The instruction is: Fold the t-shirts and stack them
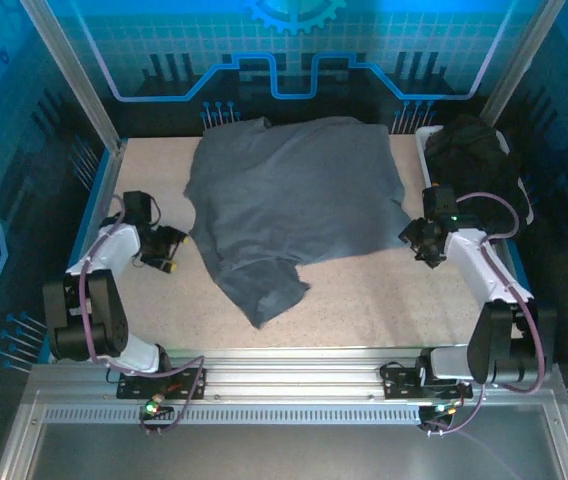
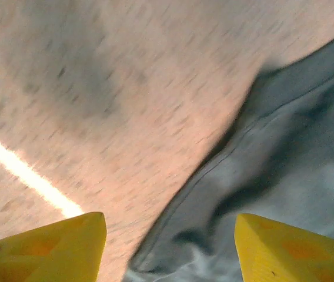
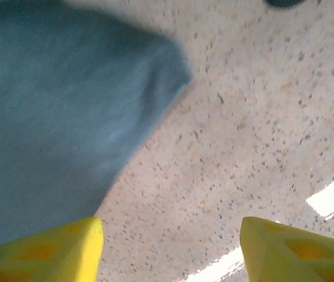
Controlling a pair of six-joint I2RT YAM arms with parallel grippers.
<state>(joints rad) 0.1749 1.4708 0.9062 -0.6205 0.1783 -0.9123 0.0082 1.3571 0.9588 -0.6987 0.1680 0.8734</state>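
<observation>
A slate blue-grey t-shirt (image 1: 294, 200) lies rumpled across the middle and back of the table, one flap trailing toward the front. A pile of black t-shirts (image 1: 474, 160) sits at the back right. My left gripper (image 1: 171, 250) hovers open just off the shirt's left edge; its wrist view shows the hemmed edge of the shirt (image 2: 284, 170) between the yellow fingertips (image 2: 67, 247). My right gripper (image 1: 422, 240) stands open at the shirt's right edge, over speckled tabletop, with a corner of the shirt (image 3: 67, 117) to its left. Nothing is held.
The black pile rests in a white tray (image 1: 426, 140) at the right rim. Speckled beige tabletop (image 1: 384, 300) lies bare in front of the shirt. A raised frame and blue-lit walls (image 1: 284, 60) enclose the table.
</observation>
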